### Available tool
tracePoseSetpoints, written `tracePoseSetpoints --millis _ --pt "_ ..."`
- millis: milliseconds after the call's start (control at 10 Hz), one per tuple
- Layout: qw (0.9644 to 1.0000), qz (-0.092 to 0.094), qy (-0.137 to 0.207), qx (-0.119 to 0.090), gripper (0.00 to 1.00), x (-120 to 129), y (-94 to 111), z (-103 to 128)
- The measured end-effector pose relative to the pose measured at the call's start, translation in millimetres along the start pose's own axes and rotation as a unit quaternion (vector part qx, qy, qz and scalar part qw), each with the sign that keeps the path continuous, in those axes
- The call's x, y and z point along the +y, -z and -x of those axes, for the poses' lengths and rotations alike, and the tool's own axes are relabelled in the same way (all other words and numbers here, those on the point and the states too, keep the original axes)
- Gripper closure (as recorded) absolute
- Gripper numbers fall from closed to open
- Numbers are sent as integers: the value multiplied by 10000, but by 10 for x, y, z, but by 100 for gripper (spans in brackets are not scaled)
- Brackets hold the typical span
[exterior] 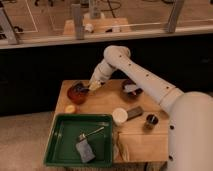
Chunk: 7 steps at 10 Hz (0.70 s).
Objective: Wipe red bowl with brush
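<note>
Near the back left corner of the light wooden table (145,142), the white arm's two-finger gripper (95,83) is shut at the dark brush in the small round dark red bowl (76,93). A green plastic tray (62,137) lies in front.

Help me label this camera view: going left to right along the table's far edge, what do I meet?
red bowl → the gripper's cream-yellow fingers, beside that bowl's right rim → dark bowl with grey contents.

Hand (97,81) with brush (94,86) at red bowl (76,93)
</note>
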Motion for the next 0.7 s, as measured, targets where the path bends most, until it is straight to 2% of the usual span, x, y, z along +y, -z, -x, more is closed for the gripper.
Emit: tracePoseSetpoints --millis 200,700 --pt "9998 143 77 89 100 20 -109 52" --pt "9992 311 3 252 100 -53 -245 -11"
